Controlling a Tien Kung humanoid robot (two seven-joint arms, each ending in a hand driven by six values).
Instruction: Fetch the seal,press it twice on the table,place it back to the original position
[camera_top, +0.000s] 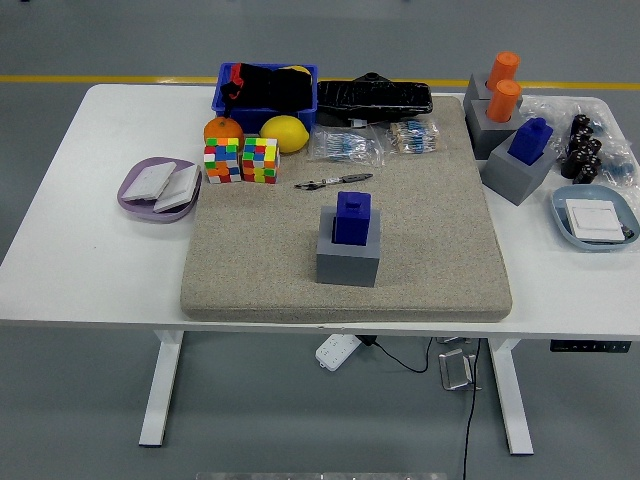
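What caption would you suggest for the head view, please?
Blue seal upright in its grey holder on the beige mat; no robot hands in view.

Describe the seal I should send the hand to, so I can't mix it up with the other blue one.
Start at the beige mat covering the middle of the white table. Near the mat's centre stands a grey block alone, and the blue seal sits upright in its top. The other blue seal sits in a grey block at the mat's right edge, beside two orange ones.

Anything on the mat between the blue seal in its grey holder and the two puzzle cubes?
Head view: only a pen lies between the blue seal and the puzzle cubes; otherwise bare mat.
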